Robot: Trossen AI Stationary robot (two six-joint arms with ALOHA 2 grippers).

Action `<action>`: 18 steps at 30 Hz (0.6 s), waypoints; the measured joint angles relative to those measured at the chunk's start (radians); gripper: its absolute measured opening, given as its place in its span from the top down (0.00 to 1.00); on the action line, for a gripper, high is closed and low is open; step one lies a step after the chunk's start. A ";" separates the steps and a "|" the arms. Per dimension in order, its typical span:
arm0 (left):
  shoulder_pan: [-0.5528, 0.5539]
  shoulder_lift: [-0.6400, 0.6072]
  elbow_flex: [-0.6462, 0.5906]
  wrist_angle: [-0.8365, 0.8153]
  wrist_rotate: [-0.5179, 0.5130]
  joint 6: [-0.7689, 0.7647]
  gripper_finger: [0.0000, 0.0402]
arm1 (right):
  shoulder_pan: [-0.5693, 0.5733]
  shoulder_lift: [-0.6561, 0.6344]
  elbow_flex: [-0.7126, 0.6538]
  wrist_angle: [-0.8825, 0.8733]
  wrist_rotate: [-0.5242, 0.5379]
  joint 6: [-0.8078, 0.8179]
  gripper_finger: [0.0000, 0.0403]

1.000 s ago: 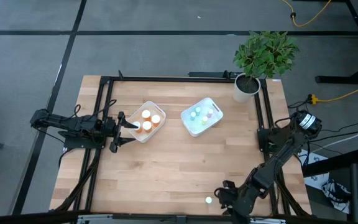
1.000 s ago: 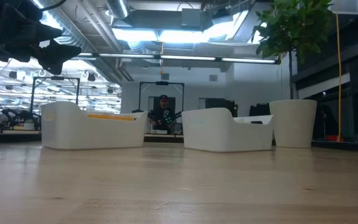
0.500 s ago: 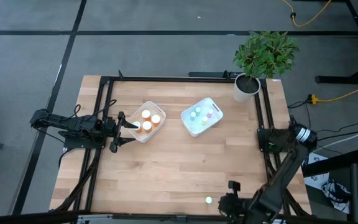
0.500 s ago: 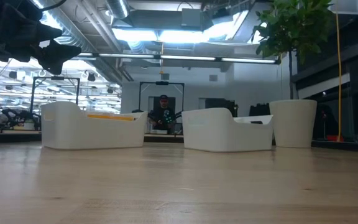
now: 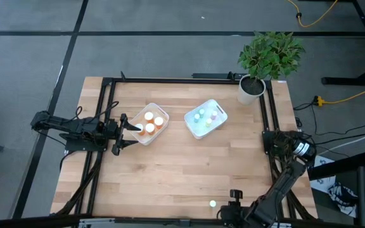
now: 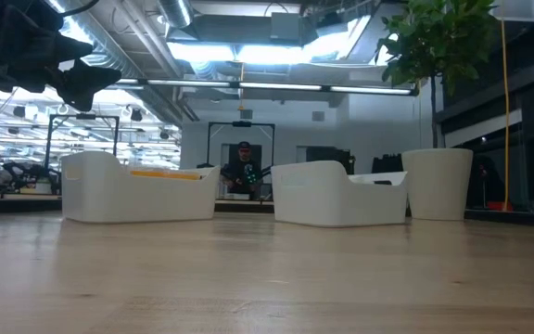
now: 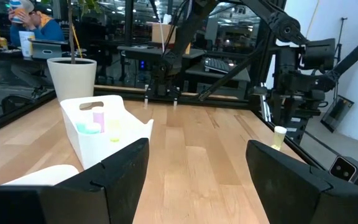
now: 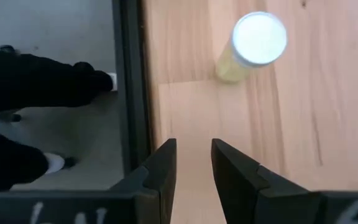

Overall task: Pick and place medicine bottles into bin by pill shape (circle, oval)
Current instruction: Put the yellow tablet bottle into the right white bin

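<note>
The right tool (image 8: 191, 165), fingers narrowly parted and empty, hangs just beside a pale yellow-green bottle (image 8: 252, 46) standing near the worktop (image 5: 170, 171) edge. The left tool (image 5: 120, 133), apparently open, waits beside the orange-bottle tray (image 5: 139, 135).

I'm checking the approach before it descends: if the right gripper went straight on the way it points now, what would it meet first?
Probably bare table. The right gripper, fingers narrowly apart, points down near the table's edge; the pale green bottle stands off its line, though depth is unclear.
</note>
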 joint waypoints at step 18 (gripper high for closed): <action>0.000 0.000 0.000 0.000 0.000 0.000 0.34 | -0.077 -0.003 0.000 0.010 -0.046 0.026 0.24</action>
